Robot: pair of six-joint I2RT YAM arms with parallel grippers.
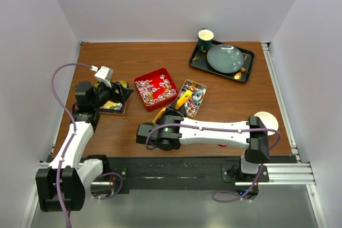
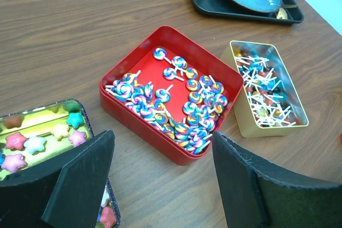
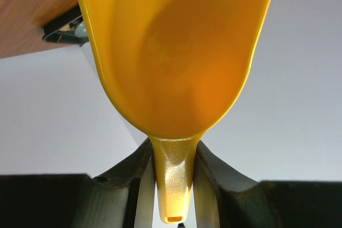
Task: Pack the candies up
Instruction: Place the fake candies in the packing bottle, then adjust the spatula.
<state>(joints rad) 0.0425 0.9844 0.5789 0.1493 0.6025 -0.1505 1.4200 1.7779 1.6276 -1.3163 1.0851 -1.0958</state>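
Observation:
Swirled lollipop candies fill an open red tin (image 1: 156, 89), also in the left wrist view (image 2: 165, 94). A gold tin (image 1: 192, 97) (image 2: 267, 89) beside it holds more sweets with white sticks. Star-shaped candies lie in a dark tin (image 1: 113, 104) (image 2: 37, 137) at the left. My left gripper (image 1: 109, 97) (image 2: 160, 185) is open and empty, well above the wood between the star tin and the red tin. My right gripper (image 1: 170, 116) (image 3: 172, 185) is shut on the handle of a yellow scoop (image 1: 183, 100) (image 3: 176, 52), near the gold tin. No candy shows in the scoop.
A dark tray (image 1: 195, 60) with a green plate (image 1: 225, 58) and a green cup (image 1: 206, 39) stands at the back right, partly seen in the left wrist view (image 2: 199, 5). A white round dish (image 1: 265, 120) sits by the right arm. White walls enclose the table.

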